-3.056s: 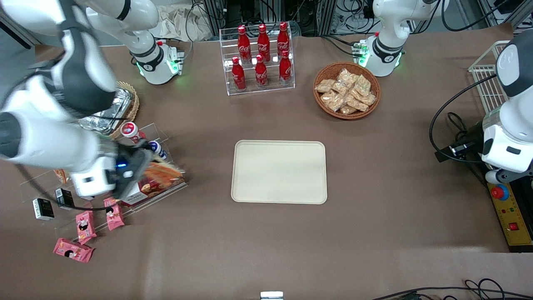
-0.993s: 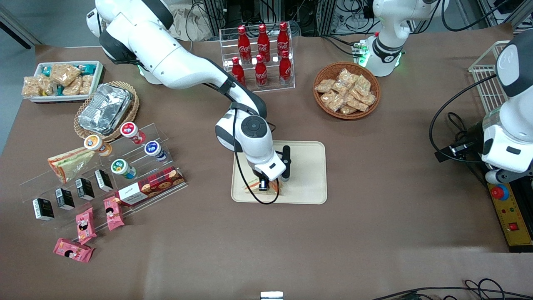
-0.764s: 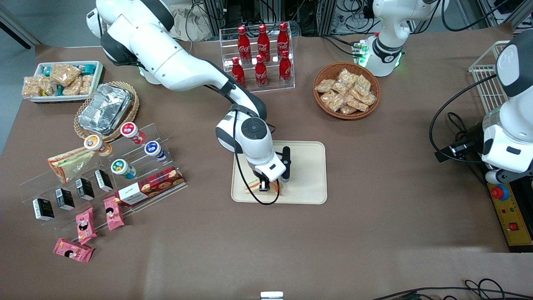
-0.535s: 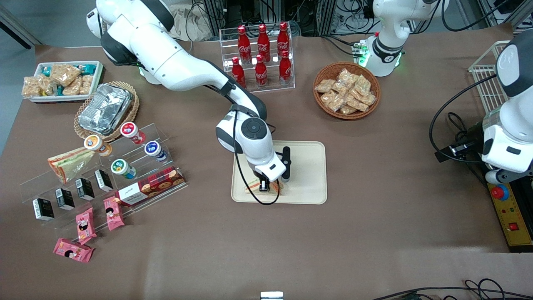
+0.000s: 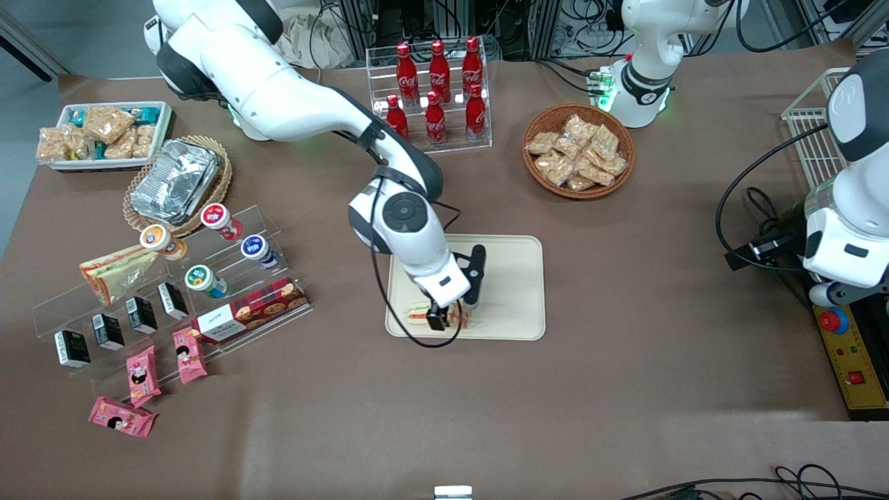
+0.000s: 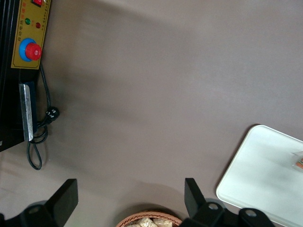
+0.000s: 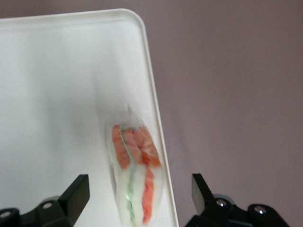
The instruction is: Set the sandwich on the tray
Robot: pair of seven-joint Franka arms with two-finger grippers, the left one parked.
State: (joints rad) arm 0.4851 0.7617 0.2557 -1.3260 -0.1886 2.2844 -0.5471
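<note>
Sandwich (image 7: pixel 135 177) lies on the tray (image 5: pixel 510 278), close along the rim nearest the front cam, w/ its red-orange and green filling edge showing. Rest of tray surface is bare; plain brown tabletop (image 5: pixel 486 410) just past that rim. Gripper (image 5: pixel 455 312) hangs directly above the sandwich, jaws spread wide, one on each side of it, not touching, holding nothing. Bread basket (image 5: pixel 578 151) and cola rack (image 5: pixel 430 97) sit well apart.

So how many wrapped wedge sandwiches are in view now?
2. The sandwich lies on the tray, under the open gripper; a paler one sits on the acrylic rack.
</note>
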